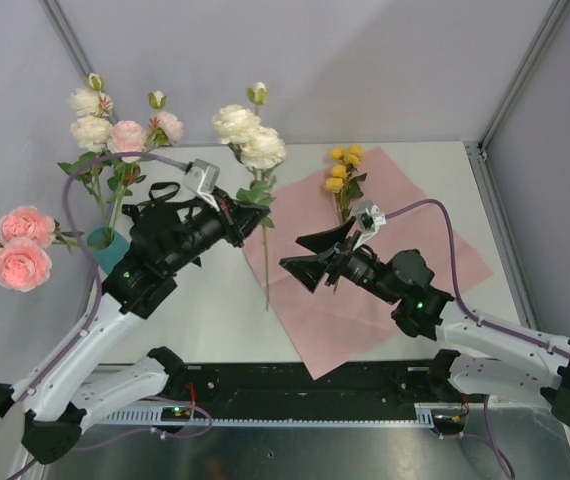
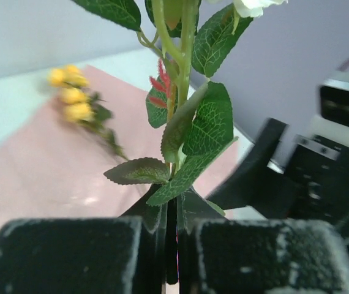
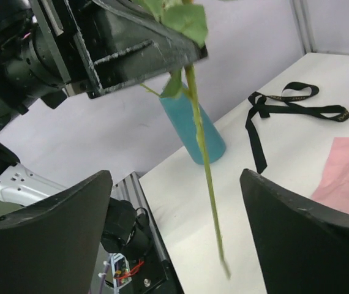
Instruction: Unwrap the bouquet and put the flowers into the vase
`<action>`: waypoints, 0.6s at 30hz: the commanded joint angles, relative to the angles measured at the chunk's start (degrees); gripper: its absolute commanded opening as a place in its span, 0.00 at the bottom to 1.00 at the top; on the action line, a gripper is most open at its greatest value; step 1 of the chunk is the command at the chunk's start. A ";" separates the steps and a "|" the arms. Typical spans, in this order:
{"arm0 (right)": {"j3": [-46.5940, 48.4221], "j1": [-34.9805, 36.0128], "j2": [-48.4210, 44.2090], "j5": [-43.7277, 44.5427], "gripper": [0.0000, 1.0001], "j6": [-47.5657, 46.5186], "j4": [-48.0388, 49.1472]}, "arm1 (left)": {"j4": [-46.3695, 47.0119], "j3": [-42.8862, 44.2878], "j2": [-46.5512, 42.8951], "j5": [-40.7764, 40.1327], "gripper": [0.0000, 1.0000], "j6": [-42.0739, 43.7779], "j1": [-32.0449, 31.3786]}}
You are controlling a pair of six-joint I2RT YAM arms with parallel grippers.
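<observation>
The only lettering I can find is a pale print along the black ribbon (image 3: 285, 107), which lies untied on the table (image 1: 205, 310), and it is too small to read.

My left gripper (image 2: 171, 239) is clamped shut on the green stem of a white rose (image 1: 250, 140), just under its lowest leaves. The bloom stands up toward the far wall and the bare stem hangs free below my fingers. My right gripper (image 3: 176, 174) is spread wide, both fingertips just to the right of that hanging stem without touching it.

The teal vase (image 3: 193, 131) stands upright close to the table's left edge, to the left of the stem I hold. Cream and pink roses (image 1: 115, 135) already stand in it. Two large pink roses (image 1: 20, 250) hang out past the left edge; I cannot tell whether their stems reach the vase. The pink paper (image 1: 385, 280) lies flat on the right half of the table, with the yellow roses (image 1: 343, 168) lying on its far part. Bare white table shows between the paper's left edge and the vase.

My left arm reaches from the near left diagonally toward the middle. My right arm reaches in from the near right, its wrist pointing left.
</observation>
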 commanded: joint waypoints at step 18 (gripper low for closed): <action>-6.59 -0.77 -12.31 8.83 0.99 -1.07 -4.65 | 9.89 12.47 -3.65 -40.14 0.00 43.89 15.64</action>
